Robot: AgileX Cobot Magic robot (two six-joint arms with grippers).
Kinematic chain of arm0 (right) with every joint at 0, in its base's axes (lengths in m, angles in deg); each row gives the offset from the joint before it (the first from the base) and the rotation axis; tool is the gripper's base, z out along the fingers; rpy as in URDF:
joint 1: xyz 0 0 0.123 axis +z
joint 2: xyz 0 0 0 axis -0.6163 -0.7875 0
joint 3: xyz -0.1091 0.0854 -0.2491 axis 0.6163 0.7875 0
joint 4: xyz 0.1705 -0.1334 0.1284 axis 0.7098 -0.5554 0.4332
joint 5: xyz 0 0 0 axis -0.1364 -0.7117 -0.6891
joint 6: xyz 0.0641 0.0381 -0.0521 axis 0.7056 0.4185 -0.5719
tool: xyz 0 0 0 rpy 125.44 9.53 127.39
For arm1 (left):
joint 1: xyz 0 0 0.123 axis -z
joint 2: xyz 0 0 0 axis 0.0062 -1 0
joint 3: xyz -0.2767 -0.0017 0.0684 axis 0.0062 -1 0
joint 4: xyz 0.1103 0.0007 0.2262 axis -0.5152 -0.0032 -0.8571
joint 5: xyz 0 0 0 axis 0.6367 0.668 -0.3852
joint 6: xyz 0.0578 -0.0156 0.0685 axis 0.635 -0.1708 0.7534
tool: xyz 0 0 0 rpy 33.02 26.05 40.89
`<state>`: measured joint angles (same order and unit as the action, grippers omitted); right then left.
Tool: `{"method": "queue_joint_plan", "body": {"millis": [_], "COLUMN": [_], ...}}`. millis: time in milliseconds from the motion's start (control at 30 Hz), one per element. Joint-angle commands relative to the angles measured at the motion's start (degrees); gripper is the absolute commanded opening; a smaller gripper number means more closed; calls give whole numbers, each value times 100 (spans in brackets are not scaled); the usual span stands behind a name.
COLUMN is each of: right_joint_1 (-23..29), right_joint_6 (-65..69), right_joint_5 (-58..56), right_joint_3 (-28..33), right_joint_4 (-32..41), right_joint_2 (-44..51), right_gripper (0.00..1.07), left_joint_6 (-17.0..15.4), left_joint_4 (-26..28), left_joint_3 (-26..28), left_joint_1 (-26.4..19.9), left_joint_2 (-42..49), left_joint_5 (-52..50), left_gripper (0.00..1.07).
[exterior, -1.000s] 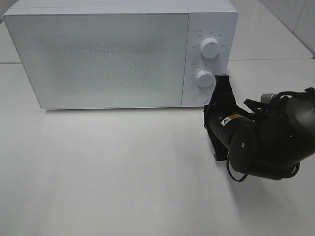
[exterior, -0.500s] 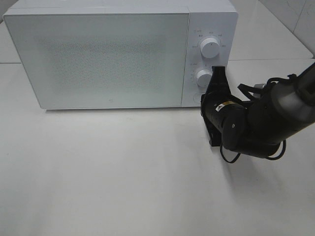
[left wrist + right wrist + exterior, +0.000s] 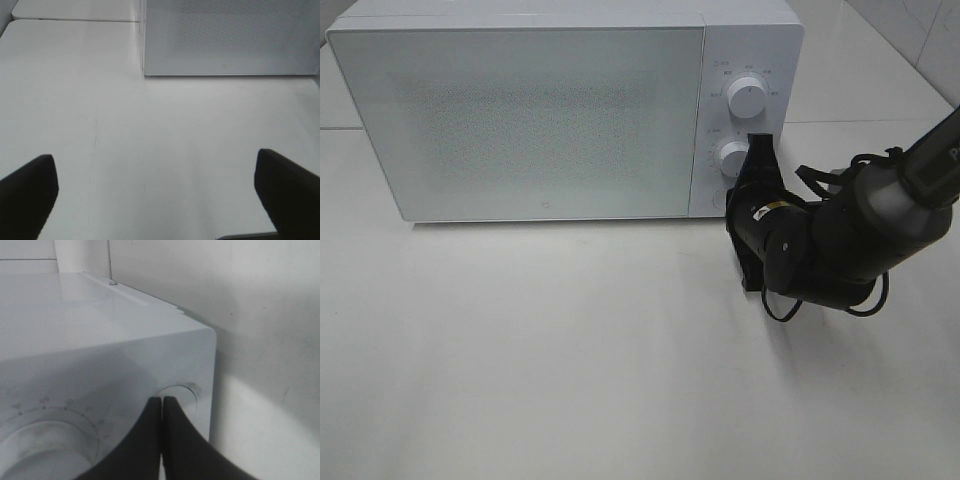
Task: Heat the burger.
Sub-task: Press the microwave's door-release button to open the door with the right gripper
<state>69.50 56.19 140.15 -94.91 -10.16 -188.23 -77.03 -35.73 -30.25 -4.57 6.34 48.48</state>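
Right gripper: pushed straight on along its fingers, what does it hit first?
Most likely the white box-shaped microwave: the shut right gripper points at the round white button near its front panel's corner. Whether it touches yet is unclear.

- The microwave stands at the back of the surface.
- Two knobs are stacked on its right side, above a button.
- The right hand is in front of that button.

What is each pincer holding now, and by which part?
Nothing is held. The right pincer is shut with nothing between its tips, close to the round button of the microwave. The left pincer is open above the table.
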Motion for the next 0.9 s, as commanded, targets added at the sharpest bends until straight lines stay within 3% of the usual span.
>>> {"method": "queue_joint_plan", "body": {"millis": [33,900], "right_joint_1": [-52,-52], "right_joint_6": [34,-195], "right_joint_5": [-17,1106], "right_joint_3": [-166,-762], "right_joint_4": [-143,109], "right_joint_2": [-109,-487], "right_gripper": [0,0], "left_joint_6": [-29,-29], "left_joint_4": [57,52], "left_joint_3": [-23,-23], "left_joint_1": [-6,-6], "left_joint_2": [29,34], "left_joint_5": [-69,-69], "left_gripper": [100,100]}}
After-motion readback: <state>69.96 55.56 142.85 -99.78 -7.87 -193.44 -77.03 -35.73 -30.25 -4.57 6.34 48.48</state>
